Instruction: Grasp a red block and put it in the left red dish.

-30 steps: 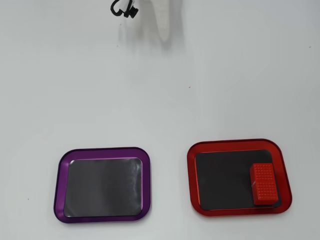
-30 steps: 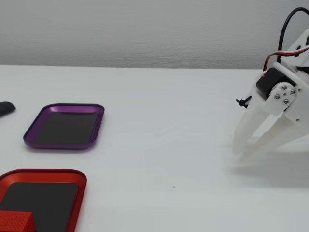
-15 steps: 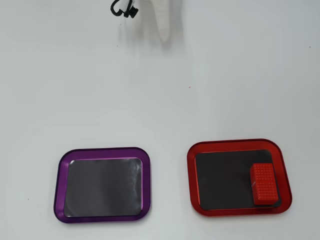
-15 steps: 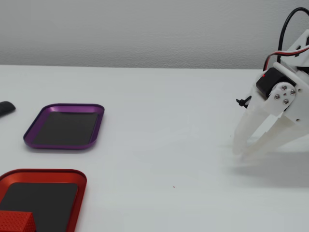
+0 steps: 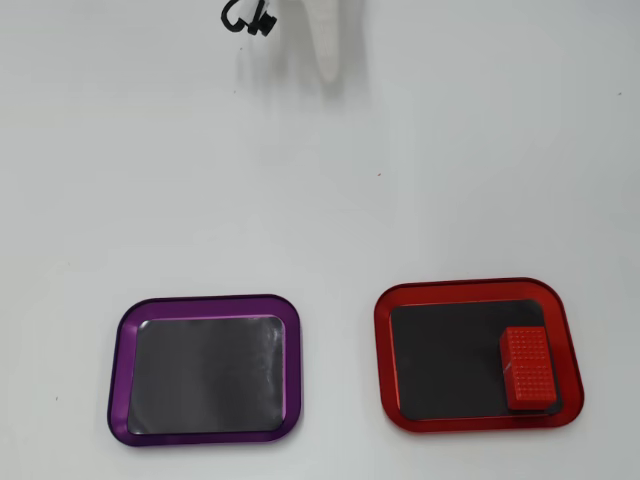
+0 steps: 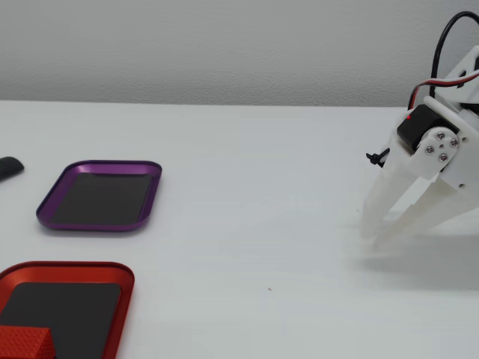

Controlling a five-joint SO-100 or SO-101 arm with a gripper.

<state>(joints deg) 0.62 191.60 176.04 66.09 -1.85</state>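
The red block (image 5: 527,367) lies flat inside the red dish (image 5: 385,350), in its right-hand part; this dish is the right one in the overhead view. In the fixed view the block (image 6: 26,344) shows at the bottom left edge, inside the same dish (image 6: 123,299). My white gripper (image 6: 372,241) stands far from both, at the right of the fixed view. It points down at the table with its fingertips together and holds nothing. In the overhead view only its tip (image 5: 328,68) shows, at the top edge.
A purple-rimmed tray (image 5: 118,370) of the same shape lies empty beside the red dish; it also shows in the fixed view (image 6: 153,194). A small dark object (image 6: 9,167) lies at the left edge of the fixed view. A black cable (image 5: 248,18) hangs by the arm.
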